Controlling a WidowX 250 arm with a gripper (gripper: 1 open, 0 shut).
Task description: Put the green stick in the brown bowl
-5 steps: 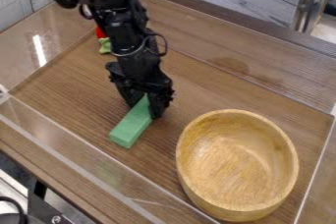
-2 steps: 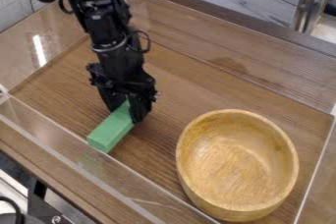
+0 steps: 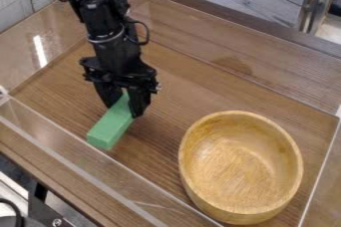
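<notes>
The black robot arm is reaching down from the upper left of the view, its wrist standing nearly vertical and its claw pointing straight down at the worktop. The claw's two dark fingers are clamping together on the upper end of the green stick. The stick is hanging tilted from that grip, its free lower end slanting down toward the near left; whether that end is touching the wood or riding just above it cannot be told.

To the right of the stick, well apart from it, the brown bowl is sitting upright on the worktop at the lower right. It is holding nothing; only its bare grained inside is showing.

A low clear wall is running along the near left side of the worktop, just beside the stick's lower end. Between the stick and the bowl's rim a stretch of open wood is lying bare, and more open worktop is spreading behind the bowl toward the far right edge. Behind the arm, something small and red is sitting, fully hidden.
</notes>
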